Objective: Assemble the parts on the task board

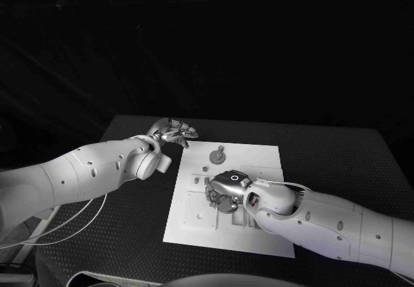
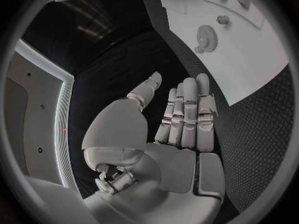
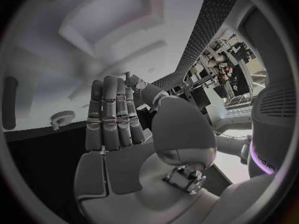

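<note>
- The task board point(image 1: 233, 200) lies flat in the middle of the black table point(image 1: 336, 149), between the two arms
- A round gear point(image 1: 219, 156) sits on the board's far part, well apart from both hands; I cannot tell whether it is seated on a peg or merely lying there
- Other small parts point(image 1: 197, 179) rest along the board's left side, seemingly not yet gathered
- The right hand point(image 1: 226, 190) hovers over the board's middle; its wrist view shows fingers point(image 3: 112, 114) straight, pressed together, most likely holding a small part between thumb and fingertips
- The left hand point(image 1: 173, 131) waits off the board's far-left corner, fingers point(image 2: 187, 109) together, thumb apart, empty
- Judging by this, assembly is at an early stage, most fitting left
</note>
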Action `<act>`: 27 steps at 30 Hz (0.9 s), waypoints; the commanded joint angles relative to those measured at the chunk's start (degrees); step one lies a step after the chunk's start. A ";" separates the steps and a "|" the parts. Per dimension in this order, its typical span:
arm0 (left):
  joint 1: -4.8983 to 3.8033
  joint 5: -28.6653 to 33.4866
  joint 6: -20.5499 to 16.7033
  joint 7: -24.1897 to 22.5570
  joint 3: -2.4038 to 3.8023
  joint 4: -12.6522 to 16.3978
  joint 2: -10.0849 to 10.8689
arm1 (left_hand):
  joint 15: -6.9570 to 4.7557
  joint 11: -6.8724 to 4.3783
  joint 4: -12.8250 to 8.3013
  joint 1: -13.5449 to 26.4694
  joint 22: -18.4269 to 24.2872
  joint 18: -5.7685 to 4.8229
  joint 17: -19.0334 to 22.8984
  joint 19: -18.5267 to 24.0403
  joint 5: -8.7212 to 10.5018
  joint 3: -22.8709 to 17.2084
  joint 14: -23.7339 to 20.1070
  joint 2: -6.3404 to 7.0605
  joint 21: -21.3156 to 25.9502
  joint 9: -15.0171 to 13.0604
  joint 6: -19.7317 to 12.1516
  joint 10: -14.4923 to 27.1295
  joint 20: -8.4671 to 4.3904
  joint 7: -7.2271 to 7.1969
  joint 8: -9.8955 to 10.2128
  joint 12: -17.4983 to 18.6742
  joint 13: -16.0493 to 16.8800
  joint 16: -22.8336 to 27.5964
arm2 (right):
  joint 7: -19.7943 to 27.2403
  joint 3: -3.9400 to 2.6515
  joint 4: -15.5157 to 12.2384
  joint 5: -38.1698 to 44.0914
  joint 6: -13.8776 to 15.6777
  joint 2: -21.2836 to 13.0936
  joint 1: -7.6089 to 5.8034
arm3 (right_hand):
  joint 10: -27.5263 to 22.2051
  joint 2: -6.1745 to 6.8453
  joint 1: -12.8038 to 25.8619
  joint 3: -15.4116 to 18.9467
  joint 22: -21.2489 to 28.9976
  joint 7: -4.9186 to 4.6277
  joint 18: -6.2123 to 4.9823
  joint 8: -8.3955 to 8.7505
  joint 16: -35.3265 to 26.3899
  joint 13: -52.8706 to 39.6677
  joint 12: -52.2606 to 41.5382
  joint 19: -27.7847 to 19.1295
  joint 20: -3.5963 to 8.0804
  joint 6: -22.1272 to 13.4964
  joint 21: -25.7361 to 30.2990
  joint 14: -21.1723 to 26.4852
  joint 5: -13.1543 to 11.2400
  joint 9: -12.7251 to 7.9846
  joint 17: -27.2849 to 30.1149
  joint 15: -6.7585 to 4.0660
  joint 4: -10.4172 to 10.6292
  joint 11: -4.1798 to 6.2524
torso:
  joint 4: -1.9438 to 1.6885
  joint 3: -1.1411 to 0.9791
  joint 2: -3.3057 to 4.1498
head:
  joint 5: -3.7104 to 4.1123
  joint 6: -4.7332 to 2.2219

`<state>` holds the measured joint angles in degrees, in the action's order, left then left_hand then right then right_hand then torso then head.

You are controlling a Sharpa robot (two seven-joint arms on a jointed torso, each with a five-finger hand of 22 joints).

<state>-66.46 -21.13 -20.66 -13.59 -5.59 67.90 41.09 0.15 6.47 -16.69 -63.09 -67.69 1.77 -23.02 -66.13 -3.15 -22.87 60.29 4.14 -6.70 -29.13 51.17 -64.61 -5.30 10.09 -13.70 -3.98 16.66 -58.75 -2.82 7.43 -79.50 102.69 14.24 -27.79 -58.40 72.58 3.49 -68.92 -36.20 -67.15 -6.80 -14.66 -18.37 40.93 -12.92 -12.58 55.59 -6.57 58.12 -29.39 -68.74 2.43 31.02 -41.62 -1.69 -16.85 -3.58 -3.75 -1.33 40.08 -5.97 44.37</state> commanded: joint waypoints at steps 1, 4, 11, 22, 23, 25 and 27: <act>-0.14 0.28 0.73 -0.26 0.04 0.17 -0.04 | 0.19 0.22 0.13 0.10 0.06 1.01 -0.07 0.24 0.19 -0.08 -0.24 -0.43 0.22 0.05 -0.13 0.25 -0.01 -0.02 -0.20 -0.01 -0.04 0.35 | -0.35 0.10 -0.02 0.88 -1.56 0.11 0.13 | 0.12 0.12 0.42 -0.24 -0.06 0.15 -0.34 -0.19 -0.22 -0.03 0.27 0.29 -0.13 0.28 0.21 -0.07 0.35 0.09 -0.08 -0.26 0.02 -0.10 | -0.01 -0.01 0.02 | -0.01 0.03; -0.15 0.28 0.72 -0.25 0.04 0.19 -0.04 | 0.19 0.22 0.13 0.09 0.06 1.01 -0.07 0.25 0.19 -0.08 -0.24 -0.43 0.23 0.06 -0.13 0.25 0.00 -0.02 -0.20 -0.01 -0.04 0.36 | -0.26 0.10 -0.12 0.72 -1.68 0.20 0.13 | 0.12 0.12 0.43 -0.24 -0.07 0.14 -0.34 -0.19 -0.23 -0.04 0.28 0.29 -0.13 0.28 0.22 -0.07 0.35 0.10 -0.09 -0.26 0.02 -0.11 | -0.03 0.03 0.00 | -0.01 0.07; -0.16 0.28 0.72 -0.23 0.04 0.13 -0.06 | 0.20 0.22 0.13 0.08 0.06 1.00 -0.09 0.24 0.19 -0.09 -0.25 -0.43 0.24 0.07 -0.13 0.26 0.00 -0.02 -0.21 -0.01 -0.04 0.37 | 0.16 0.10 -0.41 -0.06 -2.20 0.43 0.13 | 0.12 0.13 0.47 -0.22 -0.08 0.13 -0.34 -0.18 -0.25 -0.07 0.31 0.27 -0.14 0.26 0.24 -0.06 0.35 0.11 -0.12 -0.25 0.03 -0.12 | -0.11 0.00 -0.05 | -0.09 0.27; -0.18 0.28 0.97 0.06 0.04 0.35 -0.12 | 0.21 0.24 0.15 0.12 0.06 1.00 -0.11 0.24 0.20 -0.07 -0.25 -0.41 0.27 0.08 -0.15 0.29 0.01 -0.02 -0.21 0.00 -0.05 0.39 | -0.23 0.10 -0.26 0.37 -2.47 0.52 0.13 | -0.03 0.17 0.64 -0.16 -0.11 0.07 -0.34 -0.08 -0.38 -0.12 0.52 0.19 -0.20 0.11 0.34 0.04 0.35 0.11 -0.21 -0.19 0.04 -0.20 | 0.02 -0.01 0.02 | -0.13 0.29; -0.18 0.28 0.99 0.09 0.04 0.38 -0.12 | 0.21 0.24 0.15 0.12 0.06 0.99 -0.11 0.25 0.20 -0.07 -0.25 -0.41 0.27 0.08 -0.16 0.30 0.02 -0.02 -0.21 0.00 -0.05 0.39 | -0.24 0.10 -0.23 0.40 -2.41 0.50 0.13 | -0.04 0.18 0.65 -0.16 -0.11 0.07 -0.34 -0.07 -0.38 -0.12 0.53 0.18 -0.20 0.10 0.34 0.05 0.35 0.11 -0.22 -0.19 0.04 -0.20 | 0.01 0.01 0.01 | -0.11 0.28; -0.18 0.28 1.04 0.12 0.04 0.41 -0.11 | 0.21 0.24 0.15 0.13 0.06 0.99 -0.11 0.25 0.20 -0.06 -0.26 -0.40 0.28 0.09 -0.16 0.32 0.02 -0.01 -0.21 0.01 -0.06 0.40 | -0.30 0.10 -0.26 0.44 -2.26 0.50 0.13 | -0.20 0.22 0.72 -0.15 -0.13 0.02 -0.34 0.03 -0.47 -0.12 0.69 0.11 -0.23 -0.05 0.41 0.14 0.35 0.09 -0.26 -0.14 0.05 -0.27 | 0.00 0.02 -0.01 | -0.09 0.28; -0.18 0.28 1.04 0.13 0.04 0.43 -0.08 | 0.22 0.25 0.15 0.14 0.06 0.99 -0.11 0.25 0.20 -0.06 -0.26 -0.41 0.28 0.09 -0.16 0.32 0.02 -0.01 -0.21 0.01 -0.06 0.40 | -0.27 0.10 -0.26 0.44 -2.30 0.53 0.13 | -0.45 0.20 0.77 -0.16 -0.17 -0.07 -0.34 0.17 -0.53 -0.11 0.92 0.05 -0.26 -0.29 0.46 0.18 0.35 0.06 -0.33 -0.08 0.05 -0.39 | -0.01 0.03 -0.02 | -0.11 0.26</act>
<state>-66.51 -21.13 -20.49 -13.30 -5.59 68.16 41.05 0.16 6.60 -16.69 -63.09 -67.70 1.78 -23.07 -66.04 -3.15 -22.87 60.28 4.14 -6.70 -29.14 51.16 -64.49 -5.21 10.08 -13.70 -3.98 16.66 -58.56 -2.99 7.49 -79.72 102.63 12.85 -27.34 -58.36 72.28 3.72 -68.70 -36.20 -67.27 -6.81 -14.66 -18.34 40.66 -13.10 -11.91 55.59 -6.57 58.11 -29.17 -68.77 2.42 31.09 -41.88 -1.53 -16.84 -3.89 -3.74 -1.32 40.07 -6.09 44.66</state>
